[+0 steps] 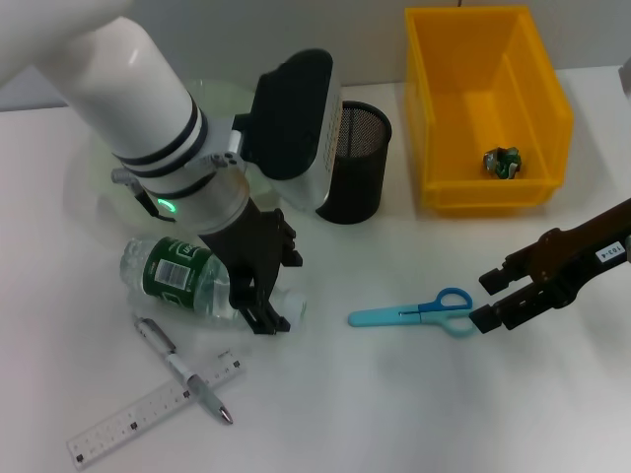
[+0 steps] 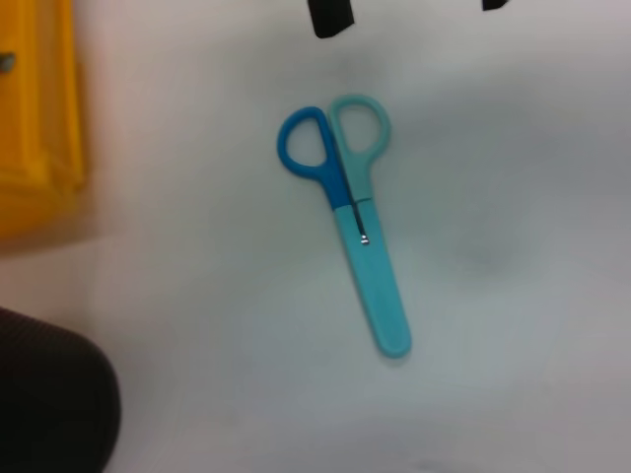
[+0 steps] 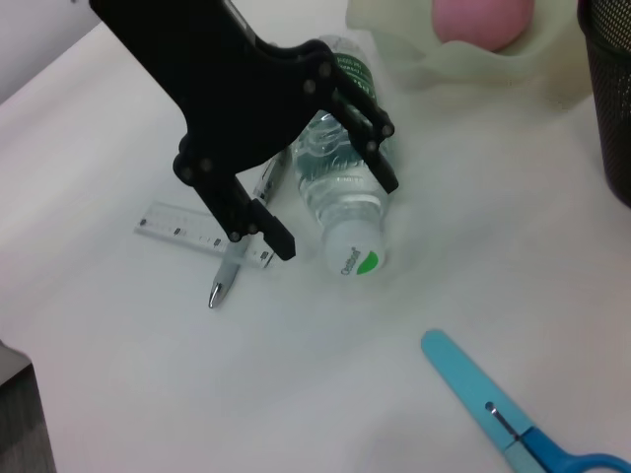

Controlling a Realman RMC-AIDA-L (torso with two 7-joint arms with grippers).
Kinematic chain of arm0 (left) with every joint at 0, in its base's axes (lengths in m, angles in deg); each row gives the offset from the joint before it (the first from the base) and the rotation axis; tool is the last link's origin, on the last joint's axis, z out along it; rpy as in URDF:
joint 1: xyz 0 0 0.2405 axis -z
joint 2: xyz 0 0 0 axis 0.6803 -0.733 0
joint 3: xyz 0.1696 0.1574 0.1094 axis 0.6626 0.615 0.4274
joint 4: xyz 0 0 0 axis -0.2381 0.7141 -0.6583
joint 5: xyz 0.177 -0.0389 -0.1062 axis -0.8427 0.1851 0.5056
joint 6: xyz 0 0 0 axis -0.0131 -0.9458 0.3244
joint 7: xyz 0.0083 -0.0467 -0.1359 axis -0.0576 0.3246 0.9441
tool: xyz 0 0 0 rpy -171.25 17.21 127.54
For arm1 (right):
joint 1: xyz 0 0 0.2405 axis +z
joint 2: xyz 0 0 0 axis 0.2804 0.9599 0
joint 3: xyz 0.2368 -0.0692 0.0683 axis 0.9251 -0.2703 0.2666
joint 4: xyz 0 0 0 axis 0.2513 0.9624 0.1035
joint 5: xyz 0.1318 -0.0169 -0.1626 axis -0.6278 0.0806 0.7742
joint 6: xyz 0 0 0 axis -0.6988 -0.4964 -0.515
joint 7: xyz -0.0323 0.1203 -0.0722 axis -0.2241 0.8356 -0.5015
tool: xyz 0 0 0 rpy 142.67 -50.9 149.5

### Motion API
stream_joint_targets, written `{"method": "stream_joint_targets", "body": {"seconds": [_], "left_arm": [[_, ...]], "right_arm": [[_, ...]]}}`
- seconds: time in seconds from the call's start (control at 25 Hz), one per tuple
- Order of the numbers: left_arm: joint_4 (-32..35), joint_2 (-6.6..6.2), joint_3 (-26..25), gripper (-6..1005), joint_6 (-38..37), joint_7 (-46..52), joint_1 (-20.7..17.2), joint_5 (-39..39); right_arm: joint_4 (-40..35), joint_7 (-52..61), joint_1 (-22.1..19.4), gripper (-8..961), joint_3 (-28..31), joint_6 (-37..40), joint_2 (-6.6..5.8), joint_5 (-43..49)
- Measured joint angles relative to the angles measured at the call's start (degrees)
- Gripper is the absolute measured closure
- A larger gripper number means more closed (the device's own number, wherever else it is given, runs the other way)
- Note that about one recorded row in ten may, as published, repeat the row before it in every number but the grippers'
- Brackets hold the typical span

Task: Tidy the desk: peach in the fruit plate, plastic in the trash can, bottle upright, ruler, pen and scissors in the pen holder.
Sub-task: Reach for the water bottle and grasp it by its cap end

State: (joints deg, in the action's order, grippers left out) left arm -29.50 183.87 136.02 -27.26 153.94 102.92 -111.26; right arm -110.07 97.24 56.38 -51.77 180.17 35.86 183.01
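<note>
1. Right now my left gripper [image 1: 264, 286] hangs low over the neck end of the bottle [image 1: 182, 279], which lies on its side on the table [image 1: 394, 394]. From the right wrist camera I see its jaws spread, one finger on either side of the bottle [image 3: 340, 212] near the white cap [image 3: 357, 258], not yet pressing it.
2. My right gripper [image 1: 490, 299] sits just beside the handle loops of the scissors [image 1: 414, 311], jaws spread, one fingertip above the loops and one at their end. I cannot tell whether the lower tip touches the pale loop.
3. From the left wrist camera the scissors [image 2: 353, 227] lie flat and closed, blades sheathed in light blue.
4. I see the pen [image 1: 185, 371] lying across the ruler [image 1: 153, 407] at the near left of the table, close beside the bottle.
5. At the back stands the black mesh pen holder [image 1: 357, 163], with the yellow trash can [image 1: 483, 103] to its right holding a crumpled piece of plastic [image 1: 503, 162].
6. Behind my left arm is the pale fruit plate [image 1: 89, 172]; the right wrist camera shows the pink peach [image 3: 483, 22] resting in it.
</note>
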Motion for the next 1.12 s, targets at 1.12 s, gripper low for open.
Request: {"method": "stream_joint_targets", "body": {"seconds": [1.12], "left_arm": [[-0.9, 0.01, 6.2, 385, 6.0, -0.4, -1.9, 1.1]], "right_arm": [[0.0, 0.4, 0.5, 189, 0.0, -0.2, 0.26, 0.7]]}}
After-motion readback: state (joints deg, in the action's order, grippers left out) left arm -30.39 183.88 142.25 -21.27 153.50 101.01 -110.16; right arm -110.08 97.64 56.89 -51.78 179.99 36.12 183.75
